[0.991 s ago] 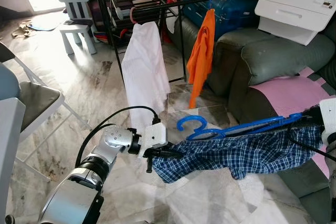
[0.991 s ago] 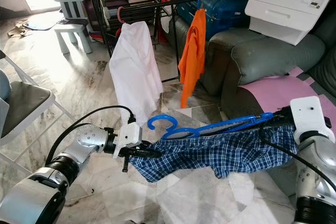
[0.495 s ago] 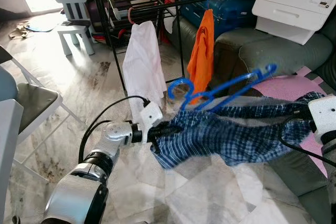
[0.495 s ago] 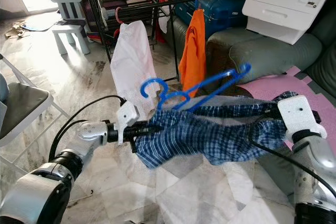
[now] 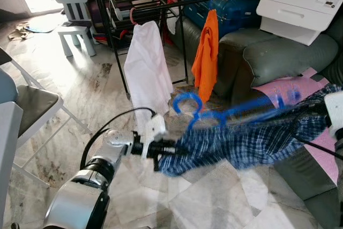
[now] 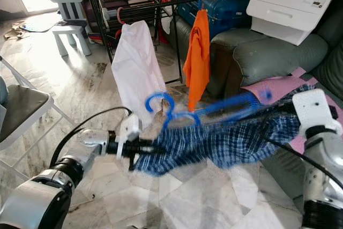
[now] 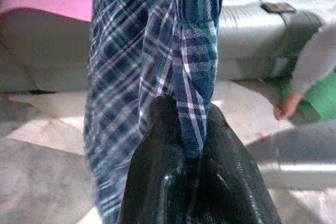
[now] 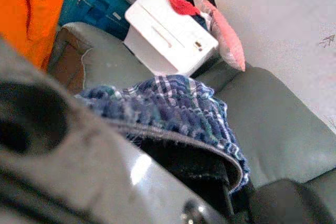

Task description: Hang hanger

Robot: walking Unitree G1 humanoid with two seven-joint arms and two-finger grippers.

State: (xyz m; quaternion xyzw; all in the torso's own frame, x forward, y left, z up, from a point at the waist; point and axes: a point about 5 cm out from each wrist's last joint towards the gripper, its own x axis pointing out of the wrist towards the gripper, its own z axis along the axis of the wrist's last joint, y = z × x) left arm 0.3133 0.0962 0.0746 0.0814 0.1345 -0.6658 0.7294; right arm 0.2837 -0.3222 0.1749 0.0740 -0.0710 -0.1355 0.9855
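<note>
A blue plastic hanger [image 5: 230,112] sits loose in blue plaid shorts [image 5: 244,142], stretched level between my two arms and blurred by motion. Its hook [image 5: 186,103] points up near the left end. My left gripper [image 5: 167,148] is shut on the shorts' left edge; in the left wrist view its black fingers [image 7: 157,171] pinch the plaid cloth [image 7: 157,51]. My right gripper [image 6: 296,117] is buried in the right end, shut on the cloth [image 8: 168,103]. The black drying rack [image 5: 115,9] stands behind, with a white shirt [image 5: 147,68] and an orange garment [image 5: 206,52] hanging on it.
A grey sofa [image 5: 278,57] with a white box [image 5: 300,6] on it stands at right, with a pink mat [image 5: 284,85] lying on it. A blue suitcase [image 5: 236,1] lies behind the rack. A white child's chair [image 5: 72,9] and folding chair [image 5: 32,103] are left. A person's hand [image 7: 286,108] is near.
The hanger with the shorts rose and tilted half a second ago, then came back down to near level. Both grippers kept their hold on the cloth.
</note>
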